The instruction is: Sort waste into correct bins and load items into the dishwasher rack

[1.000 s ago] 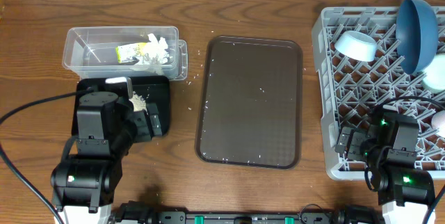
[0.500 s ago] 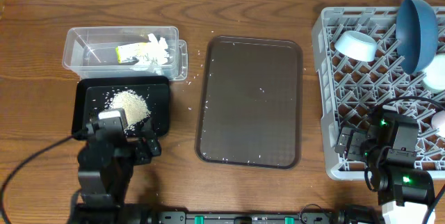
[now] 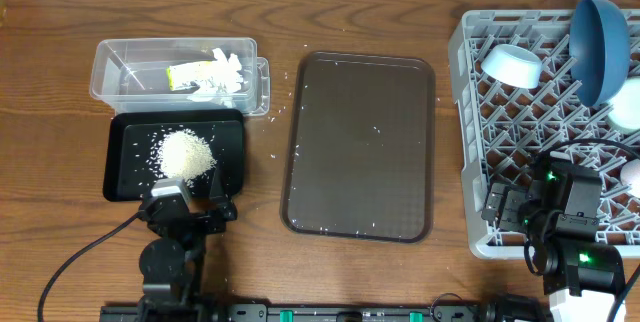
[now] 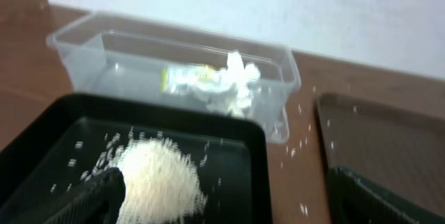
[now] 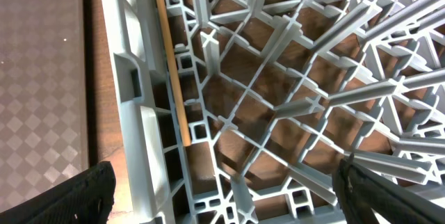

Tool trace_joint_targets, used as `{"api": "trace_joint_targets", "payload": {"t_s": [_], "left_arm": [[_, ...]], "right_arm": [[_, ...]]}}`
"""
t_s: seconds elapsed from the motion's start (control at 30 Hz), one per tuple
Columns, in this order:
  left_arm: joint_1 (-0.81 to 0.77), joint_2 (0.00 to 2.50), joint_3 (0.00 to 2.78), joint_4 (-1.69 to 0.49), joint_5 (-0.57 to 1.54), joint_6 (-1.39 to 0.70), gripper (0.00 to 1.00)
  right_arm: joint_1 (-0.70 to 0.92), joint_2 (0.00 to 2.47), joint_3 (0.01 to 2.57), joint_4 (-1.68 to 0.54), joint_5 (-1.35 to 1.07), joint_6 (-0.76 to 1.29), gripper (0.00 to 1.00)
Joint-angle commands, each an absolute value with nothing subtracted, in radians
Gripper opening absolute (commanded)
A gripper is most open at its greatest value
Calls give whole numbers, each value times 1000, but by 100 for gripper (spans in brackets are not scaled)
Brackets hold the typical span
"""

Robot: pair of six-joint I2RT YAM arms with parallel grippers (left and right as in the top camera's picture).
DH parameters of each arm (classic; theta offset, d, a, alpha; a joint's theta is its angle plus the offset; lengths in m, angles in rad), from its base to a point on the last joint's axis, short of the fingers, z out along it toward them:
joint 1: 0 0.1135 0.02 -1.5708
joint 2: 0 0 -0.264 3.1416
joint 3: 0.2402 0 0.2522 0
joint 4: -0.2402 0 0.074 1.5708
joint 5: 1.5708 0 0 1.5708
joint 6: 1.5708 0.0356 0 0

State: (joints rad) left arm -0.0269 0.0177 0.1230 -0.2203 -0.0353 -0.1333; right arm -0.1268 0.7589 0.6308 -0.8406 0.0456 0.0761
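The wooden table (image 3: 60, 42) carries at upper left the clear tub (image 3: 110, 87) with tissues (image 3: 226, 70) and wrapper (image 3: 185, 76). Directly below, the black tray (image 3: 125, 177) holds the rice (image 3: 183, 154). The left gripper (image 3: 188, 205) at the tray's lower edge gapes wide, empty. The right gripper (image 5: 222, 186), also spread wide and empty, hangs over the rack (image 3: 470, 142), the stick (image 5: 170, 64) lying inside.

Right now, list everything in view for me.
clear tub: 1, clear, back left
tissues: 1 clump, white, in clear tub
wrapper: 1, yellow-green, in clear tub
black tray: 1, black, front of tub
rice: 1 pile, white, on black tray
serving tray: 1, brown, centre
rack: 1, grey, right
white bowl: 1, white, in rack
dish: 1, dark-blue, in rack
green bowl: 1, mint, rack's right edge
cup: 1, whitish, rack's right edge
stick: 1, orange-brown, along rack's left wall
left hand: 1, black, open, near black tray
right hand: 1, black, open, over rack
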Motion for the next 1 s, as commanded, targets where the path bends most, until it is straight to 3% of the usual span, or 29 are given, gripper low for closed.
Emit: {"api": "trace_joint_targets", "payload": {"t_s": [0.0, 0.17, 0.97], "left_arm": [[-20, 2, 67, -146, -64, -130, 94], [-16, 2, 3, -64, -65, -112, 95], [-10, 4, 4, -65, -60, -112, 95]], "right_arm": [[-134, 757, 631, -839, 56, 89, 99], [-134, 757, 631, -839, 56, 89, 99], [-134, 757, 631, -839, 56, 89, 99]]}}
